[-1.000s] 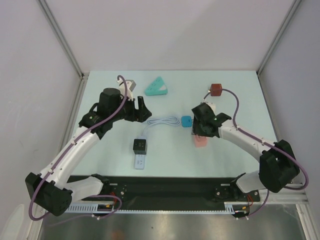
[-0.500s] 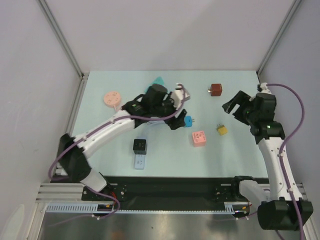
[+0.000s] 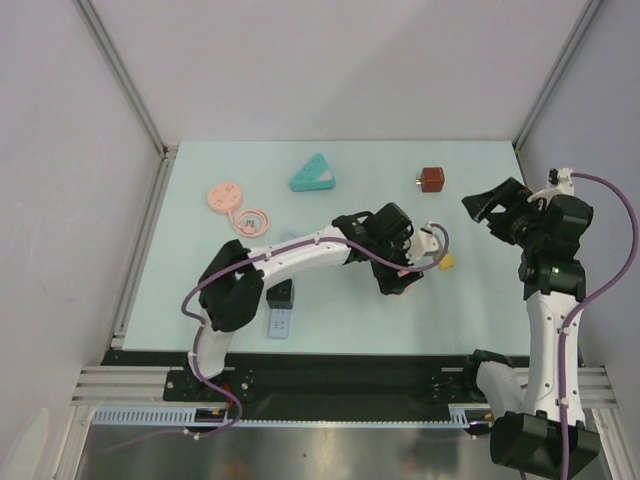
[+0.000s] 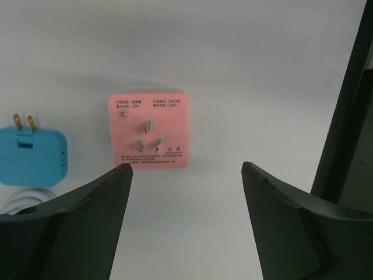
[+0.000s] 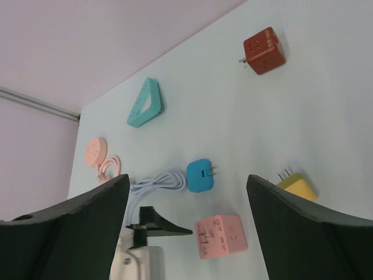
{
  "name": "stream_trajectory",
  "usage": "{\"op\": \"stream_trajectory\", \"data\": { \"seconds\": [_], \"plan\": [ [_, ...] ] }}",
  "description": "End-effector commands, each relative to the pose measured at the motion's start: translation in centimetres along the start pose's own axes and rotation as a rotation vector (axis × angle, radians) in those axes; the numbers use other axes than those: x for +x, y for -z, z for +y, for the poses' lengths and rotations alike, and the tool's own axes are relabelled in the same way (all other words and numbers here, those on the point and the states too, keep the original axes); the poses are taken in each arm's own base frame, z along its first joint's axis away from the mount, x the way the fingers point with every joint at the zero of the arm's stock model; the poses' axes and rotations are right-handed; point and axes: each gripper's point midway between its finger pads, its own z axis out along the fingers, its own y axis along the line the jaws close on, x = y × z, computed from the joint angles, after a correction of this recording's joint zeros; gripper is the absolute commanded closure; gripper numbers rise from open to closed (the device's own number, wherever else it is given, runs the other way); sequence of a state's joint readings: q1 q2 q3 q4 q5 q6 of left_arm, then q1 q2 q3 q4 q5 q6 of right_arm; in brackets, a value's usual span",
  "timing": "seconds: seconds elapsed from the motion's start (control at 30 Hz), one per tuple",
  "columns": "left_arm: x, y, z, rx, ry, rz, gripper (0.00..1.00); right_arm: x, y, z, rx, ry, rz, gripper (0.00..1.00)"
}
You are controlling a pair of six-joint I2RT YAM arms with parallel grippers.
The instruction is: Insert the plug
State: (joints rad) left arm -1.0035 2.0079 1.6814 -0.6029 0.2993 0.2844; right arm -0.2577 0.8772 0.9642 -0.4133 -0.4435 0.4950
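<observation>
The blue two-pin plug [image 4: 32, 156] lies flat on the pale table, its white cable [image 5: 154, 182] coiled to its left. Beside it rests a pink cube adapter [image 4: 149, 131], three prongs facing up. My left gripper [image 4: 186, 168] hovers open just short of the pink cube, nothing between its fingers; from above, that left gripper [image 3: 402, 278] and its arm cover both the plug and the cube. My right gripper [image 3: 490, 205] is raised at the right side, open and empty. In its wrist view the blue plug [image 5: 199, 175] and pink cube [image 5: 220, 235] lie far below.
A yellow plug [image 3: 445, 262] sits right of the left gripper. A red-brown cube [image 3: 432, 180] and a teal triangular socket [image 3: 313, 173] lie at the back. A pink round socket [image 3: 224, 196] with coiled cord is back left. A black cube [image 3: 281, 293] sits on a white strip [image 3: 280, 323].
The left arm swept from the back left across to the pink cube. The right arm pulled away from the cube to the right side, rose, and opened its jaws.
</observation>
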Motion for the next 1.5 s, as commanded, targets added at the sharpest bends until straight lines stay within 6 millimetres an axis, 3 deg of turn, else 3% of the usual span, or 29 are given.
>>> {"op": "stream_trajectory", "data": {
  "seconds": [0.0,0.3,0.43,0.57,0.9,1.07,1.27,1.47],
  "plan": [
    [-1.3,-0.5,0.5,-0.014,-0.050,-0.007,0.18,-0.8,0.7,1.9,-0.087,0.020,-0.033,0.12],
    [-0.6,-3.6,1.5,-0.018,-0.049,0.028,0.20,-0.8,1.2,2.8,-0.128,0.019,-0.045,0.11],
    [0.0,-4.2,1.0,0.015,-0.042,0.037,0.32,-0.7,1.4,2.7,-0.127,0.021,-0.052,0.12],
    [0.6,-4.3,1.2,0.001,-0.040,0.050,0.23,-0.6,1.7,2.7,-0.127,0.032,-0.056,0.12],
    [0.8,-5.2,2.0,-0.026,-0.064,0.053,0.21,-0.5,2.0,2.9,-0.136,0.040,-0.065,0.12],
    [-0.4,-3.8,2.2,-0.056,-0.065,0.025,0.22,-0.5,2.0,2.8,-0.130,0.046,-0.066,0.12],
    [-3.3,-0.4,1.9,-0.075,-0.092,-0.052,0.22,-0.7,1.9,2.8,-0.133,0.046,-0.072,0.12],
    [-2.4,-1.1,2.2,-0.073,-0.130,-0.019,0.19,-0.8,1.9,3.0,-0.137,0.043,-0.075,0.12]
  ]
}}
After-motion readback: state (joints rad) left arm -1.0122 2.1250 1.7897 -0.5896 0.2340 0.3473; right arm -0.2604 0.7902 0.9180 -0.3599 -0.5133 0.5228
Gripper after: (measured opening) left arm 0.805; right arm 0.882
